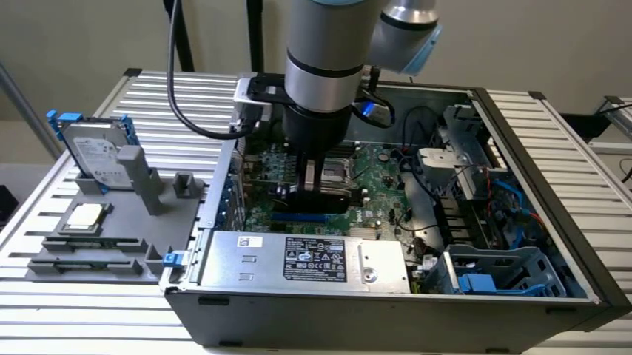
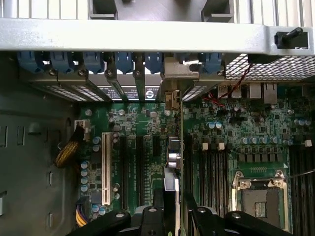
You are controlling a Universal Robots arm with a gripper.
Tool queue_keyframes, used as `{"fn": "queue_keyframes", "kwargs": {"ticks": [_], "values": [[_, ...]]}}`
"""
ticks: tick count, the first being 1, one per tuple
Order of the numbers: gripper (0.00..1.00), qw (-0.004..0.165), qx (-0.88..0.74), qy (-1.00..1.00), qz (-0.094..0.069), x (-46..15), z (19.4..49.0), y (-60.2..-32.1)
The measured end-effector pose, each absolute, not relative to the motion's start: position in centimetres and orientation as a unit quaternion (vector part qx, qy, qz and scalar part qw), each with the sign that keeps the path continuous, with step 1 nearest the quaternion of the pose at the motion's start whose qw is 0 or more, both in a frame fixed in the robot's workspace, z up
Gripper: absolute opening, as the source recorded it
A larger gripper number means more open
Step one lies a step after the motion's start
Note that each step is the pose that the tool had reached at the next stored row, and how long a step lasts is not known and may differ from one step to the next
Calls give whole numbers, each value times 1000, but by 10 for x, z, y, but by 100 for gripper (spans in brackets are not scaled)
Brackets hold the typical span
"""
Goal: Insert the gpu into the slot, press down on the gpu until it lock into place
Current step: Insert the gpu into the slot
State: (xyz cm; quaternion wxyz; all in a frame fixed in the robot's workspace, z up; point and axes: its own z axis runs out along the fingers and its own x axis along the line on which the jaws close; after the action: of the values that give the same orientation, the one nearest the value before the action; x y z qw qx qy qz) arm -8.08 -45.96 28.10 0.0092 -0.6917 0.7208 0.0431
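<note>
The end effector [image 1: 318, 194] stood low inside the open computer case [image 1: 395, 318] on the slatted counter [image 1: 188, 96], closed on the gpu [image 1: 312, 177]; in the wrist view the end effector [image 2: 173, 216] had a jaw on either side of the card, and the gpu [image 2: 173, 157] ran edge-on away from it towards the case's rear wall [image 2: 147, 34]; the card's silver end bracket [image 2: 172, 81] sat at the row of expansion openings. In the exterior view the blue slot [image 1: 299, 220] showed just below the card, between the motherboard [image 1: 380, 192] and the grey power-supply box [image 1: 306, 259]; whether the card's edge had entered it could not be told. The main risk looked to be misalignment; if the card's edge sat a little to one side of the slot, or the card leaned in the grip, pressing down would likely load the board and the connector instead of seating it. The bracket might also catch on the rear wall's metal; that would hold one end high, so the card would go in crooked and the lock would not close. A thin card could slide between the jaws under the push; the force would then be lost. The black strips just beside the card offered a wrong landing place.
</note>
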Motion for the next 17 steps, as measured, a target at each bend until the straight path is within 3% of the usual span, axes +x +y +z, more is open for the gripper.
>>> {"fn": "queue_keyframes", "kwargs": {"ticks": [17], "values": [[26,6,-698,715,46,-81,273,-460]]}}
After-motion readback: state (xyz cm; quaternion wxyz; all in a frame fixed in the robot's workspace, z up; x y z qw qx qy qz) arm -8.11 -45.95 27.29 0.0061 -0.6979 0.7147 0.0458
